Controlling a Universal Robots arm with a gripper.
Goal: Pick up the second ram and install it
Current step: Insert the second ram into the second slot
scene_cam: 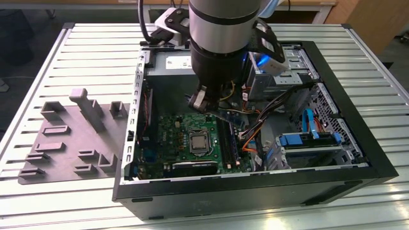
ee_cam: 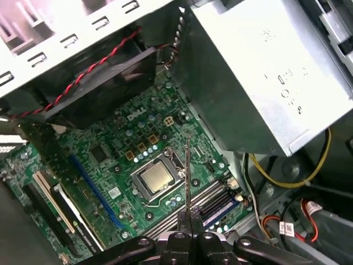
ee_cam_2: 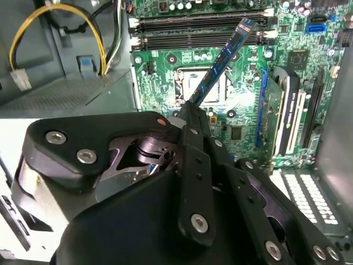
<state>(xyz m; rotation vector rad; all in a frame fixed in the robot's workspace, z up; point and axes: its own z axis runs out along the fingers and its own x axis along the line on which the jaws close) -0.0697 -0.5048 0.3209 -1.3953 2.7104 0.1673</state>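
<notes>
The second ram [ee_cam_2: 223,58] is up in the air inside the open computer case [scene_cam: 255,191], pinched by one end in the gripper [ee_cam_2: 190,110], whose jaws are closed tight on it. In the second wrist view the blue stick slants out from the fingertips [ee_cam_2: 194,124] across the green motherboard [ee_cam_2: 165,72], and its free end reaches over the black memory slots [ee_cam_2: 198,33] with their white latches; it is not seated in any of them. In the first wrist view the same stick [ee_cam: 187,176] shows edge-on as a thin line rising from between the two fingers [ee_cam: 177,238], just beside the silver CPU socket [ee_cam: 156,178] and over the run of memory slots [ee_cam: 212,201]. Whether one of those slots already holds a stick, I cannot tell. From the exterior view the arm comes straight down into the case, with the gripper [scene_cam: 208,103] hanging over the motherboard [scene_cam: 179,134] above the CPU socket [scene_cam: 199,142]. A grey power supply box [ee_cam: 259,72] sits close alongside, with a yellow cable [ee_cam_2: 55,11] looping near it, and a black fan [ee_cam: 99,83] with twisted red-and-black wires stands at the board's edge. Blue drive brackets [scene_cam: 307,139] fill the case's near bay on the exterior view's right. On the exterior view's left, a grey moulded tray [scene_cam: 70,139] lies on the slatted metal table [scene_cam: 96,43], just beside the case.
</notes>
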